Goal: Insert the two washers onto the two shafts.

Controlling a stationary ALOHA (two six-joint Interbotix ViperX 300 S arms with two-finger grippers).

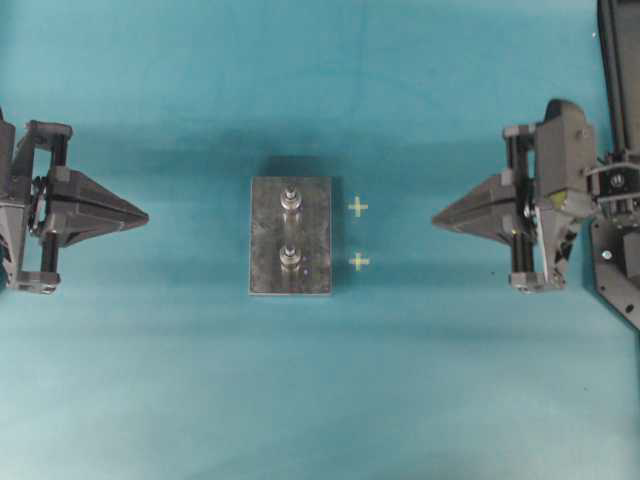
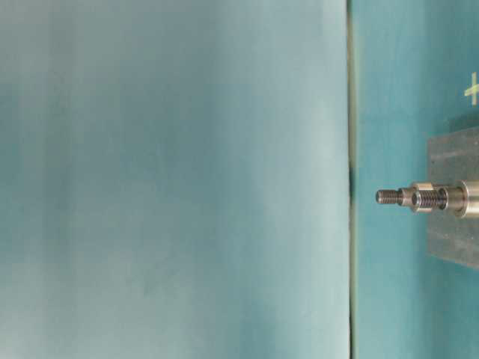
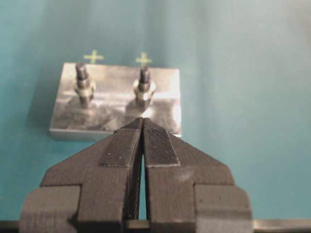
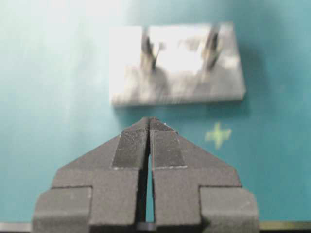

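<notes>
Apparently done, or close to it: seated low on each of two threaded shafts (image 1: 289, 197), a ring-like collar that could be the washer (image 3: 145, 89), though too small to tell washer from nut or shoulder. Second shaft (image 1: 289, 258) just beside the first, both upright on a grey metal block (image 1: 266, 240) at the middle of the teal desk (image 1: 320, 400). From table level, threaded tips bare above the collars, nothing perched loose on top. No spare washer lying on the desk around the block; two yellow cross marks (image 1: 358, 207) just beside the block, nothing on either. Outward from there: left tool (image 1: 146, 215) well apart from the block on its left in the overhead view, clenched to a point with nothing between the pads (image 3: 120, 145), aimed level at the shafts. Right tool (image 1: 434, 219) well apart on the other side, likewise clenched on nothing, tips pressed together in its own wrist view, block blurred beyond them. Judging by both tools empty and standing clear, insertion probably complete; left to do, at most, confirming the seating, since that cannot be settled from this far off.
</notes>
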